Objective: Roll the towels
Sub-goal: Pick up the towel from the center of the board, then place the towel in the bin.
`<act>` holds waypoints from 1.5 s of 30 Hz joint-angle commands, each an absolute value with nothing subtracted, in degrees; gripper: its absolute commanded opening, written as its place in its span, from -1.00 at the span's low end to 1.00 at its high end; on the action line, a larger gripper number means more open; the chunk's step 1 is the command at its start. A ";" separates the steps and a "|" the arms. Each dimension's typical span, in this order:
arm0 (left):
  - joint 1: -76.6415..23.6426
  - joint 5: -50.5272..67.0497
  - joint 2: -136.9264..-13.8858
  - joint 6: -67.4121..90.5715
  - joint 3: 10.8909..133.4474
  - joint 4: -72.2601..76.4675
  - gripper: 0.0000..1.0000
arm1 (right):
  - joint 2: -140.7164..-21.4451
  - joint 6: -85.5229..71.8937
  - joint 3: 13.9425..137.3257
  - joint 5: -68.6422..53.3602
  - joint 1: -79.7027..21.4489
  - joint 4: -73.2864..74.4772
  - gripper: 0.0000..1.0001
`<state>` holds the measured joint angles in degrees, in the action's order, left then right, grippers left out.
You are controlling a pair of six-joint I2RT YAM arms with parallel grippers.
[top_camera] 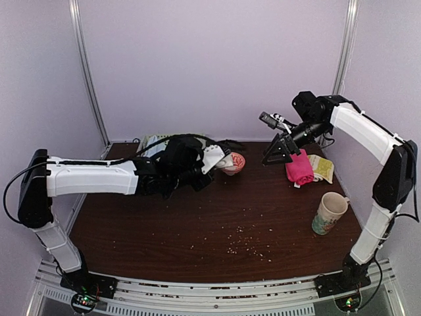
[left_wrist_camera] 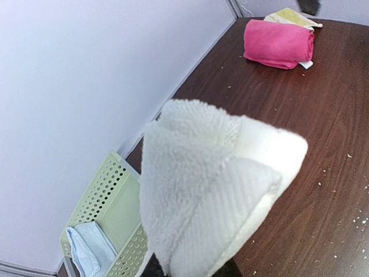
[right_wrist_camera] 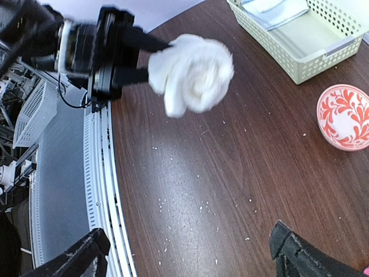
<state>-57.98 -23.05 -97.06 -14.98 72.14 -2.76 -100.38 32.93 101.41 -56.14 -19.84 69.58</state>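
**Left claw has the white towel, right claw wide open**

So here's where I'm at. My left gripper (right_wrist_camera: 147, 57) is clamped down on the off-white towel (left_wrist_camera: 213, 196), fingers pinched in tight on one end of it. The towel is bunched into a fat roll that sticks straight out past my fingertips. In my left wrist view it fills the middle of the picture, fluffy side and ribbed side both showing. From above, it sits at the back of the table (top_camera: 197, 224), right beside the red-and-white bowl (right_wrist_camera: 344, 115). The bottom of the roll is hanging well above the wood.

My right gripper (right_wrist_camera: 190, 234) is spread as wide as it goes, with nothing between the fingers. It hangs up over the back right part of the table, next to the pink rolled cloth (left_wrist_camera: 277, 40), not touching it.

The other towel, the pale blue towel (left_wrist_camera: 86, 248), is lying in the pale green perforated basket (left_wrist_camera: 106, 196) at the back left against the wall. It's loosely folded, not rolled.

Other stuff around: a yellowish cloth (top_camera: 322, 166) is just to the right of the pink one, the two touching. A mug (top_camera: 329, 212) stands upright near the right edge, closer to my bases. There are also little pale crumbs scattered all over the dark wood.
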 commanded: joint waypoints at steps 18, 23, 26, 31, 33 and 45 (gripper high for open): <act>-32.95 -10.09 -116.59 11.07 103.54 -26.90 -0.76 | -76.03 21.76 62.45 -27.01 -19.64 23.98 1.00; -27.97 -10.91 -124.51 15.03 112.56 -33.19 -0.75 | -76.11 21.71 60.56 -27.61 -19.68 22.80 1.00; -25.88 -11.14 -129.66 18.22 119.08 -37.56 -0.74 | -76.35 21.88 60.21 -27.90 -19.69 22.76 1.00; -23.95 -9.93 -134.88 21.43 124.47 -37.84 -0.72 | -76.81 22.04 59.76 -27.55 -19.69 22.76 1.00; -23.30 -9.37 -136.61 22.49 125.76 -37.60 -0.70 | -76.82 22.14 59.63 -27.43 -19.67 22.76 1.00; -20.23 -9.78 -145.35 28.87 131.13 -39.16 -0.58 | -77.76 22.66 59.29 -27.68 -19.62 23.02 1.00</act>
<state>-21.54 -9.19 -143.57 25.10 129.14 -38.26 -77.17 22.50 60.34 -28.25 -19.86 24.03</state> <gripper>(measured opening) 0.205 0.996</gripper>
